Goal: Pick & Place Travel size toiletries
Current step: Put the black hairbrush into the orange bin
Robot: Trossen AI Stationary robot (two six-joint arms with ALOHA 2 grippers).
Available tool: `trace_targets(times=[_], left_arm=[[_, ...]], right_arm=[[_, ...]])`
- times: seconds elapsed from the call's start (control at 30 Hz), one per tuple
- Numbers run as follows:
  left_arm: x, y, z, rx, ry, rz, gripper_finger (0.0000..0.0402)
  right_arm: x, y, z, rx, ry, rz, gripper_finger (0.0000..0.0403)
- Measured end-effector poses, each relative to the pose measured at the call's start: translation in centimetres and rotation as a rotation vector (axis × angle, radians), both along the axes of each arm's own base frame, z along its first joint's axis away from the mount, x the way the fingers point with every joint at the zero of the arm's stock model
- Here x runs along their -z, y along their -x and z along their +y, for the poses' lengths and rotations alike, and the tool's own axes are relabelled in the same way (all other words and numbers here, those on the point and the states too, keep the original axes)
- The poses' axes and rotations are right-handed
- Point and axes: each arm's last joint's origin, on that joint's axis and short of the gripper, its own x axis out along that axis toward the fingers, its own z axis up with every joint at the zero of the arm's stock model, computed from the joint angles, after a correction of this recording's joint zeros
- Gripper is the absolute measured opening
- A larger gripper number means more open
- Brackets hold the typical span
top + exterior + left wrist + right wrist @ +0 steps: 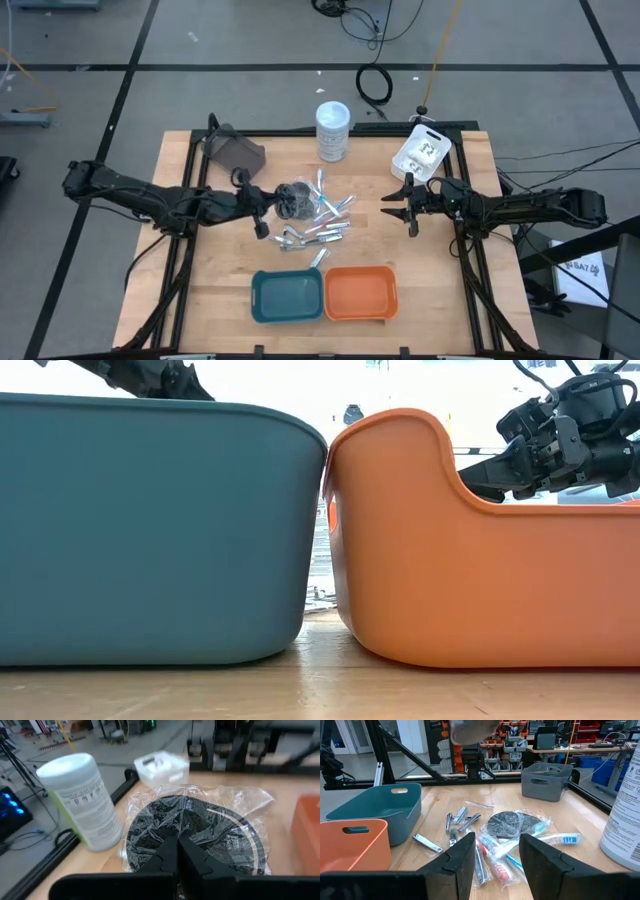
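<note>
Left gripper [262,212] sits at the left edge of the toiletries pile [312,215] mid-table, fingers pinched fully together right against the clear-wrapped dark round bundle [195,827]; the wrist view can't confirm whether any wrapper is actually caught between the tips, so a grip isn't certain. Right gripper [408,207] hovers well right of the pile, fingers [462,852] parted and empty, aimed at it. Pile is still on the wood: nail clippers [426,843], toothbrush [560,839], wrapped tubes, all between the white-lidded jar [333,130] at the back and the teal tray [287,295] and orange tray [360,292] at the front. Both trays look empty from above. Read: first pick stage, nothing placed yet. Next move likely opening the left gripper again, with the bundle left on the table. Thin crinkly wrapper may slip out of a tip pinch.
</note>
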Motion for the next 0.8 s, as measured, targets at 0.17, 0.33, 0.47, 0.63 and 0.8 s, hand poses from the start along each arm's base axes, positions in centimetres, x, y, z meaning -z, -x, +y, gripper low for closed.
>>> trace_targets(times=[0.17,0.33,0.47,0.63,0.8], left_arm=[[1.8,0.9,-0.2,0.017,0.023,-0.080,0.0000],[2.6,1.2,-0.2,0.014,0.028,-0.080,0.0000],[1.9,1.0,-0.2,0.008,0.046,-0.158,0.0000],[1.9,-0.8,0.1,0.012,-0.060,-0.211,0.0000],[2.5,-4.4,0.5,0.006,-0.175,-0.111,0.0000]], right_arm=[[0.0,0.0,0.0,0.000,0.000,-0.001,0.0141],[0.0,0.0,0.0,0.000,0.000,-0.001,0.0141],[-0.2,0.0,0.0,0.001,-0.011,-0.022,0.0141],[-1.0,-0.2,-0.1,0.005,-0.049,-0.108,0.0141],[-1.1,-1.0,0.0,0.047,-0.095,-0.098,0.0141]])
